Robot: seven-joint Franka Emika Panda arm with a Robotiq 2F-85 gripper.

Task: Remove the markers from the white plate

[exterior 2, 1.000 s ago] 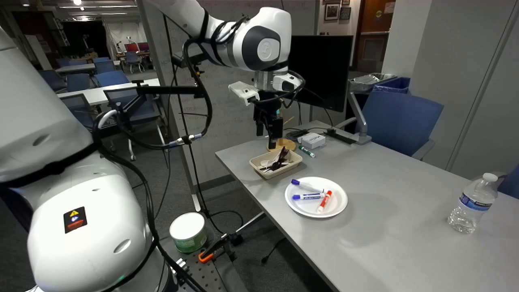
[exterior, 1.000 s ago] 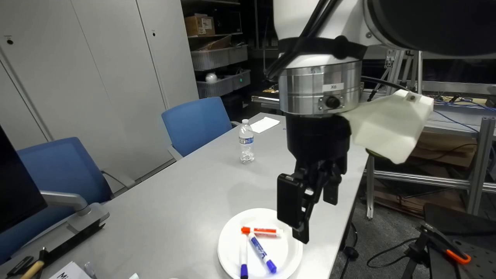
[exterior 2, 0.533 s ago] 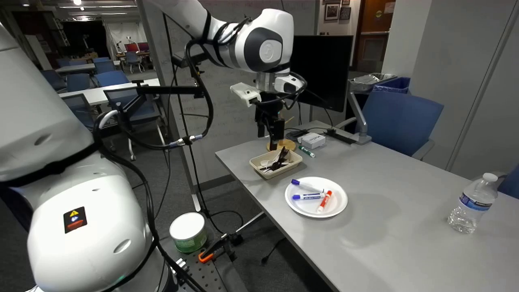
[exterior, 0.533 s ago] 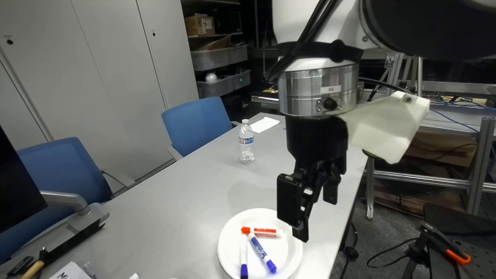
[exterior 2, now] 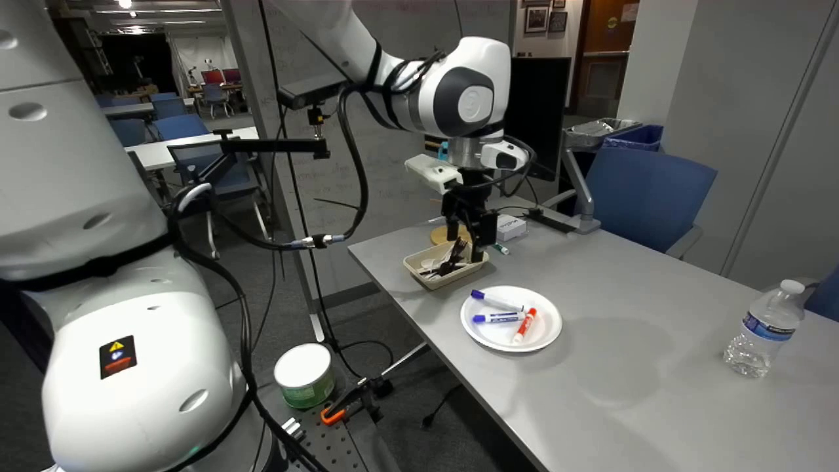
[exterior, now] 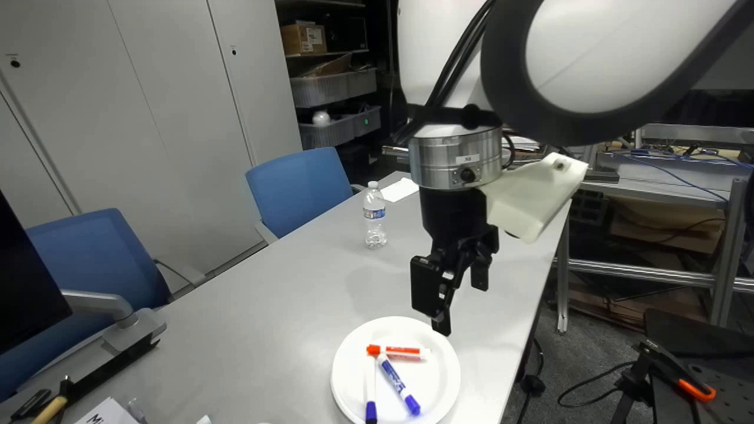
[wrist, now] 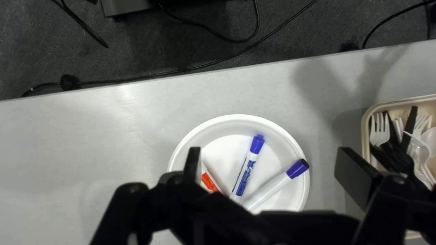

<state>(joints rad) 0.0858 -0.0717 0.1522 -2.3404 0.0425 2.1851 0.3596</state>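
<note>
The robot arm point(exterior 2: 475, 52) was likely reaching in to grab. Its gripper point(wrist: 270, 165) had jaws far apart, holding nothing; next it likely needed to go down. On the white plate point(wrist: 221, 153), in the wrist view, the orange-red marker point(wrist: 209, 181) lay left of two blue-capped markers point(wrist: 247, 168). The arm was closer than a moment before.

The plate point(exterior: 429, 381) is white, the markers point(exterior: 398, 384) blue- or red-capped.

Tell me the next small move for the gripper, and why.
I'd probably lower the open gripper slightly toward the blue-lettered marker. In the wrist view, that marker lies on the white plate and appears between the parted fingers, and both exterior views show the gripper hanging higher, holding nothing.
</note>
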